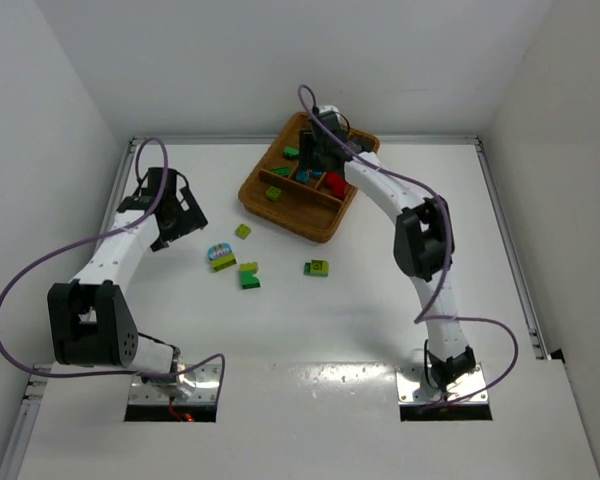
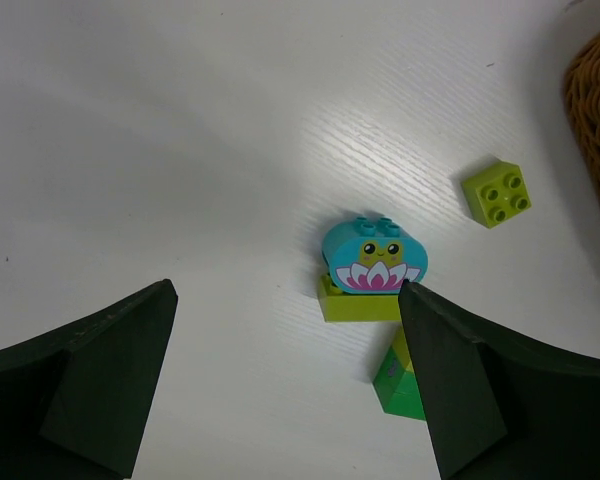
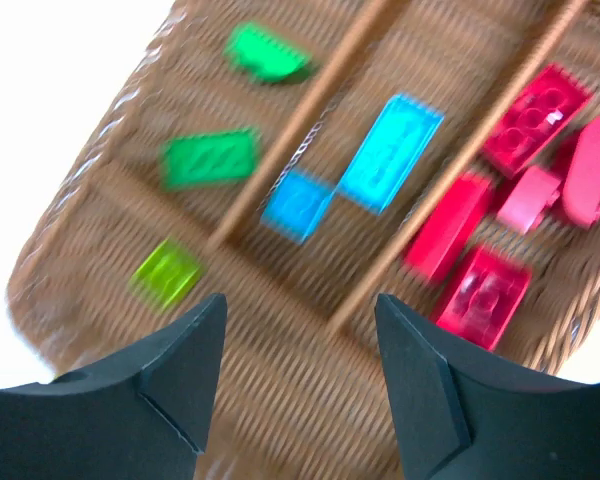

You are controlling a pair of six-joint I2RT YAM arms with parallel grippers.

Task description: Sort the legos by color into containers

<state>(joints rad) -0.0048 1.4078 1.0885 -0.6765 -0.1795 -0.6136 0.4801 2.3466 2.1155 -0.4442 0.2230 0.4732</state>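
The wicker tray [image 1: 318, 230] lies at the back centre. My right gripper [image 1: 315, 150] hovers open and empty over it. The blurred right wrist view shows the gripper [image 3: 300, 300] above the tray floor [image 3: 280, 400]. One compartment holds two green bricks [image 3: 210, 158], the middle holds two light blue bricks [image 3: 390, 150], the third several red bricks [image 3: 480, 297], the wide front one a lime brick. My left gripper [image 1: 180, 215] [image 2: 285, 300] is open and empty over the table, just short of a light blue lotus brick [image 2: 374, 258] on a lime plate [image 2: 358, 303].
Loose on the table are a small lime brick [image 2: 496, 193] [image 1: 242, 231], a green and lime brick [image 2: 400, 385] [image 1: 249, 275] and another green and lime brick [image 1: 316, 268]. The tray's edge [image 2: 595, 120] shows at the right of the left wrist view. White walls enclose the table.
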